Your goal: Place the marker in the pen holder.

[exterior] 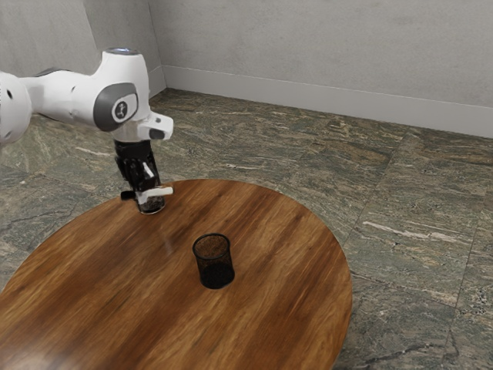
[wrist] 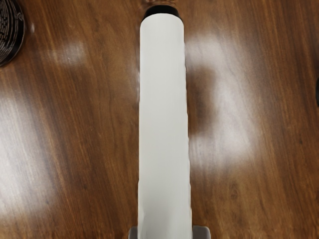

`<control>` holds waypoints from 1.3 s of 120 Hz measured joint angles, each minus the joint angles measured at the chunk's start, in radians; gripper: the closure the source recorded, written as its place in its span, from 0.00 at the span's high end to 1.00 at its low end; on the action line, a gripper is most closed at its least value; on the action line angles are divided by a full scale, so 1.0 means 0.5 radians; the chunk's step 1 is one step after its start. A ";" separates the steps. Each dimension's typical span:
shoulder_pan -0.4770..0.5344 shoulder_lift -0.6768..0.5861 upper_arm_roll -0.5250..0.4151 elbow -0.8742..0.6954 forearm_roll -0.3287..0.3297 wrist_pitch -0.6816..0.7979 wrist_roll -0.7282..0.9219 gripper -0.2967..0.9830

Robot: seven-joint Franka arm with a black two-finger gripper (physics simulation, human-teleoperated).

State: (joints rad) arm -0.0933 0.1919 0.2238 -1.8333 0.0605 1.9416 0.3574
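My gripper (exterior: 144,190) is above the table's far-left part in the exterior view, shut on the white marker (exterior: 162,191). The marker lies across the fingers, roughly level, its black end toward the exterior view's left. In the wrist view the marker (wrist: 163,109) runs lengthwise from a black tip, and the gripper (wrist: 166,233) has a grey fingertip against either side of it. The black mesh pen holder (exterior: 213,262) stands upright on the table, apart from the hand, toward the exterior view's right and nearer its camera.
A dark round container (exterior: 152,206) stands on the round wooden table (exterior: 269,308) behind the hand in the exterior view. In the wrist view a black round object with light markings (wrist: 9,31) is at the edge, and a sliver of another dark thing (wrist: 317,92) is opposite.
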 joint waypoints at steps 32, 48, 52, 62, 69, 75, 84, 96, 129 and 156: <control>-0.282 0.166 -0.047 0.281 0.218 -0.568 -0.016 0.15; -0.299 0.303 -0.135 0.461 0.247 -0.732 -0.021 0.16; -0.294 0.354 -0.172 0.550 0.278 -0.796 -0.026 0.16; -0.293 0.507 -0.233 0.753 0.337 -0.955 -0.037 0.16; -0.296 0.585 -0.274 0.833 0.360 -1.036 -0.043 0.16; -0.297 0.621 -0.286 0.858 0.376 -1.092 -0.048 0.16; -0.305 0.639 -0.304 0.871 0.400 -1.160 -0.056 0.17; -0.320 0.637 -0.312 0.891 0.420 -1.250 -0.066 0.18; -0.347 0.674 -0.422 0.931 0.429 -1.356 -0.111 0.18; -0.332 0.802 -0.442 1.082 0.428 -1.347 -0.146 0.18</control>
State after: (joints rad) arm -0.2595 0.5928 0.0026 -1.2925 0.2745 1.2681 0.2844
